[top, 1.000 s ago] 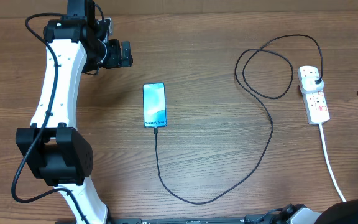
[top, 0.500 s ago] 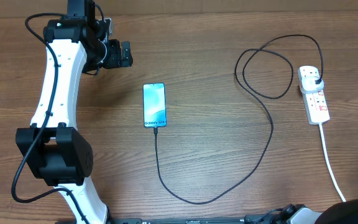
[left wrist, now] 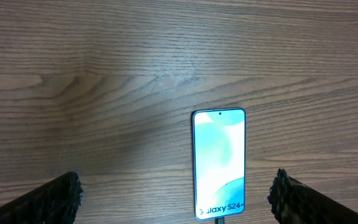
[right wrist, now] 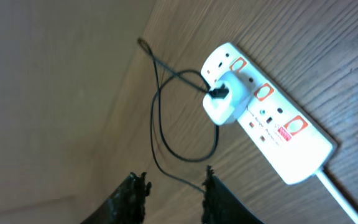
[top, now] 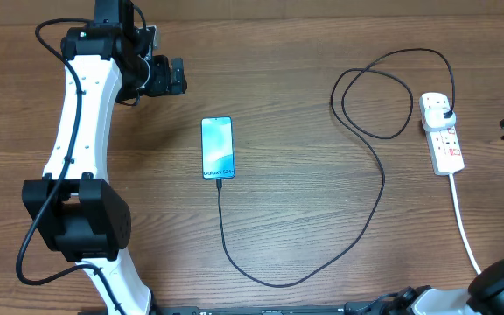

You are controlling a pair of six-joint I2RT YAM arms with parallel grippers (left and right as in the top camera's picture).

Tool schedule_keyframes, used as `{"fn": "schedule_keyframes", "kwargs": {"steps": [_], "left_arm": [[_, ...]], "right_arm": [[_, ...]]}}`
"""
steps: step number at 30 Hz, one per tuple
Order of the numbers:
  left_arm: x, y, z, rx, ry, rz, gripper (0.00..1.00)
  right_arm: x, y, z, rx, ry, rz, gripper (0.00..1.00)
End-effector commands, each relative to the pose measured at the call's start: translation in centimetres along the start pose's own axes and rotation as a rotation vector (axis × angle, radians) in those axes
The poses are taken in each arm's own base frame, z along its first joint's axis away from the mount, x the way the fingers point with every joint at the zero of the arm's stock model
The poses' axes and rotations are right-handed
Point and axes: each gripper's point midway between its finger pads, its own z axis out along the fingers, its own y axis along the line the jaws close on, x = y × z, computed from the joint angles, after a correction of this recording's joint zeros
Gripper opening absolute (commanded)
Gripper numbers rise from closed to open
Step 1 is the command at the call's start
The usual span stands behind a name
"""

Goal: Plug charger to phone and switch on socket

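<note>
The phone (top: 218, 148) lies flat mid-table with its blue screen lit. The charger's thin black cable (top: 381, 188) runs from the connector at the phone's lower end (left wrist: 219, 219) in a wide loop to a white adapter (right wrist: 225, 102) seated in the socket (top: 443, 133). The socket is a white strip with red switches (right wrist: 263, 91). My left gripper (left wrist: 176, 198) is open above the table, the phone (left wrist: 219, 163) lying between and beyond its fingertips. My right gripper (right wrist: 173, 190) hovers near the socket (right wrist: 272, 118), its jaws a narrow gap apart with nothing between them.
The socket's white cord (top: 464, 232) runs toward the table's front right edge. The left arm (top: 81, 140) stands along the left side. A wall or board rises behind the table (right wrist: 55, 81). Bare wood lies around the phone.
The right gripper at the right edge has shifted slightly toward the socket. The left arm, phone and cable have not moved.
</note>
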Motion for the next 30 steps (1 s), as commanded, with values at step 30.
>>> {"fn": "schedule_keyframes", "kwargs": {"steps": [30], "left_arm": [[0.0,0.3,0.5,-0.007,0.007,0.0,1.0]], "right_arm": [[-2.6,-7.3,11.2,-0.004,0.053,0.244,0.04]]}}
